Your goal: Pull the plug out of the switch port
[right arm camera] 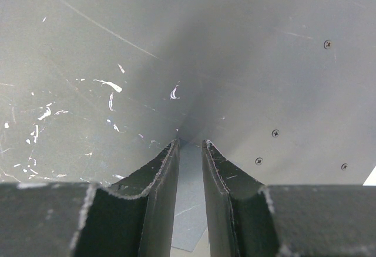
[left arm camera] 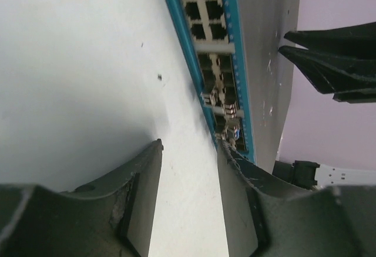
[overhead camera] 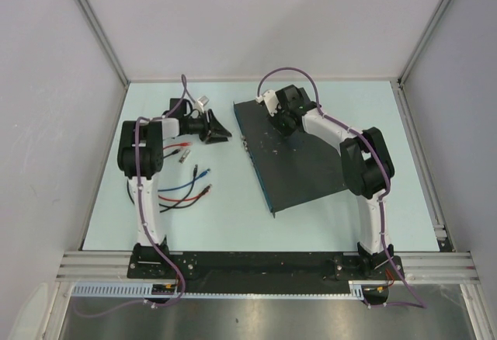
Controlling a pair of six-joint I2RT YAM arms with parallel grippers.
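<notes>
The switch (overhead camera: 299, 154) is a flat black scuffed box lying askew in mid-table. Its bluish port edge (left arm camera: 226, 46) faces left, with rows of sockets. Several small silver plugs sit in sockets near that edge's far end, just past my left fingertip. My left gripper (overhead camera: 218, 133) is open and empty on the table beside the port edge, also seen in the left wrist view (left arm camera: 190, 146). My right gripper (overhead camera: 283, 119) rests tips-down on the switch top (right arm camera: 247, 63), its jaws a narrow gap apart and empty (right arm camera: 190, 144).
Loose red, blue and black cables (overhead camera: 186, 189) lie on the table left of the switch. A small connector (overhead camera: 183, 152) lies near the left arm. Grey enclosure walls stand on three sides.
</notes>
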